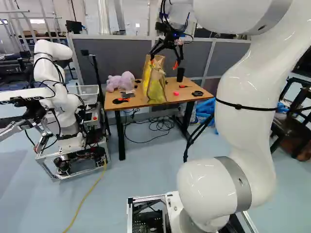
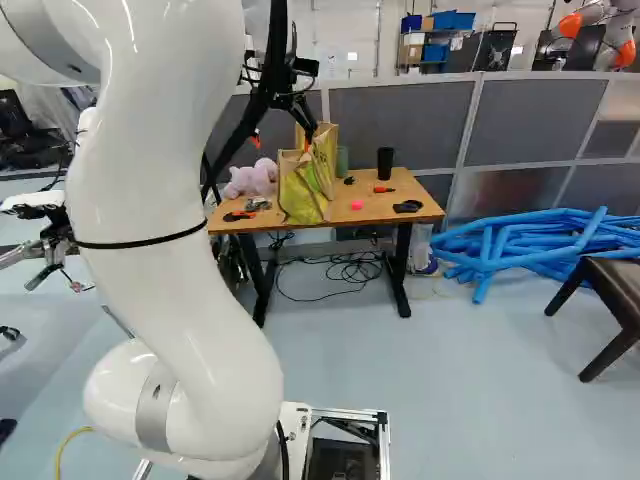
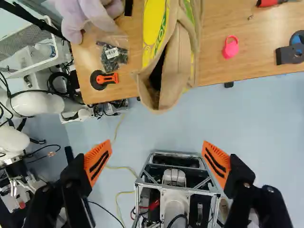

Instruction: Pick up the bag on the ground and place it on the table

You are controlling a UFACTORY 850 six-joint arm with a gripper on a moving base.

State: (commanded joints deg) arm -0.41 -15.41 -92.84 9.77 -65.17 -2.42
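Two orange pads (image 3: 98, 162) stand wide apart, the jaws open and gripping nothing. The bag (image 1: 156, 88) stands on the worktop (image 1: 187, 96), ahead of the jaws, near a plush toy (image 1: 120, 81).

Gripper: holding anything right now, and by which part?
Nothing is held. The gripper stands open with only air between its fingers; the bag lies ahead of them on the table, touched by neither.
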